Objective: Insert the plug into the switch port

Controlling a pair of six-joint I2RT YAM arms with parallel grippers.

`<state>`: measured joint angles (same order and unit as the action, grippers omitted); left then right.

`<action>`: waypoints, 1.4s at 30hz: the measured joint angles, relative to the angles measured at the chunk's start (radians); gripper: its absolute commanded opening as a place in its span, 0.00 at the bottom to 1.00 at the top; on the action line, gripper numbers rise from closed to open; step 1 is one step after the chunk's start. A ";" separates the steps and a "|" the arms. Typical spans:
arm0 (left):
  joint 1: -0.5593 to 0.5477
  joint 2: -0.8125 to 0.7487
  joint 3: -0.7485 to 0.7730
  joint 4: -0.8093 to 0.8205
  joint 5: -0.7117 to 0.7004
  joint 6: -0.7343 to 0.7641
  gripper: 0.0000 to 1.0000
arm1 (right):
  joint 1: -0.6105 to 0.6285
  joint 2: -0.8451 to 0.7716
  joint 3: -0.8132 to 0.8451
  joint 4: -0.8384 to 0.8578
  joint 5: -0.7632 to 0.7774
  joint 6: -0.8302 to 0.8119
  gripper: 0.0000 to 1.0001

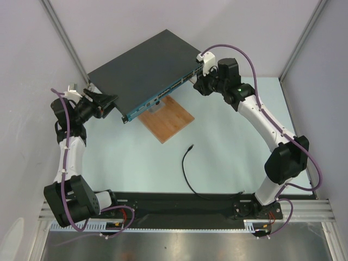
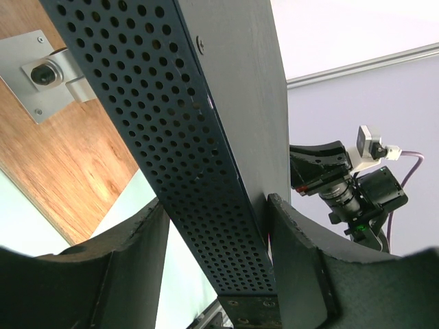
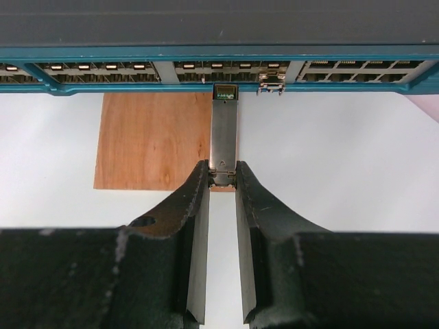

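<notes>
The switch (image 1: 147, 62) is a flat dark-grey box whose teal front strip (image 1: 163, 98) carries the row of switch ports (image 3: 206, 66). A thin black cable lies free on the table; no gripper is near it. My right gripper (image 3: 223, 168) is shut on the plug, a short grey metal piece (image 3: 224, 130), whose far end reaches the lower edge of the port row. My left gripper (image 2: 219, 205) clamps the switch's perforated left end (image 2: 199, 178), one finger on its top face and one underneath. In the top view both the left gripper (image 1: 111, 103) and the right gripper (image 1: 198, 81) show.
A brown wooden board (image 1: 167, 119) lies under the switch's front edge, with a grey metal bracket (image 2: 48, 75) on it. Another grey metal piece (image 3: 271, 86) sits in a port right of the held one. Grey walls and frame posts close the back and sides.
</notes>
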<state>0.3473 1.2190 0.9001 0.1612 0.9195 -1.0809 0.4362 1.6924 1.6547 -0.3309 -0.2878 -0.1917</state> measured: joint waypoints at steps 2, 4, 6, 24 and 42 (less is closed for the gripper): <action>0.000 0.000 0.000 0.000 0.000 0.000 0.00 | -0.002 0.001 0.004 0.000 0.002 0.000 0.00; 0.000 0.000 0.000 0.000 0.000 0.000 0.00 | -0.003 0.002 0.008 0.001 0.003 0.000 0.00; 0.000 0.000 0.000 0.000 0.000 0.000 0.00 | -0.006 0.004 0.012 0.001 0.003 0.000 0.00; 0.000 0.005 0.007 -0.007 0.003 0.001 0.00 | -0.022 0.021 0.019 0.002 0.004 0.010 0.00; 0.000 0.005 0.007 -0.008 0.004 0.001 0.00 | -0.022 0.042 0.055 -0.020 0.007 0.042 0.00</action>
<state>0.3473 1.2243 0.9073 0.1532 0.9234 -1.0801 0.4145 1.7344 1.7092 -0.3511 -0.2806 -0.1493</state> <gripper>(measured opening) 0.593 0.220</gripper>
